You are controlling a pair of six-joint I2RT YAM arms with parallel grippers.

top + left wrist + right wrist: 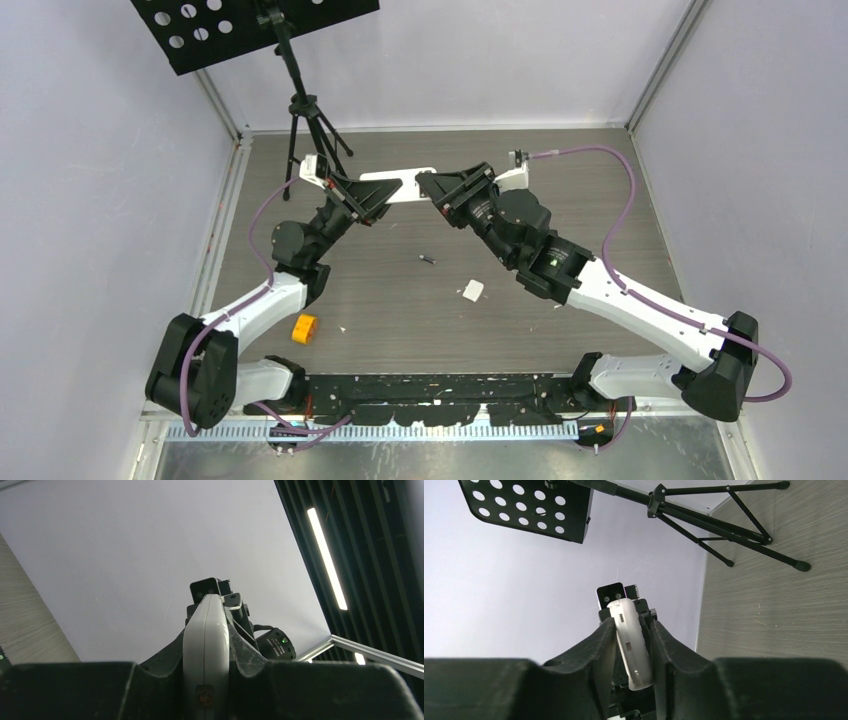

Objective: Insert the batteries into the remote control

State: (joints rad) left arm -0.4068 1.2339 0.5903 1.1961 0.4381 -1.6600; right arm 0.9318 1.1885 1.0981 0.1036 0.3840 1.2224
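Note:
The white remote control [400, 186] hangs above the far middle of the table, held between both arms. My left gripper [368, 197] is shut on its left end. In the left wrist view the remote control [206, 635] stands edge-on, pinched in the left gripper [206, 667]. My right gripper [442, 194] has the other end. In the right wrist view the remote control [634, 645] sits tilted between the close-set fingers of the right gripper [631, 626]. One small dark battery [428, 260] lies on the table below them. No other batteries show.
A small white piece [472, 290] lies right of the battery. An orange block [304, 328] sits by the left arm. A black tripod stand [305, 115] with a perforated plate [250, 25] stands at the back left. Walls close in the table on three sides.

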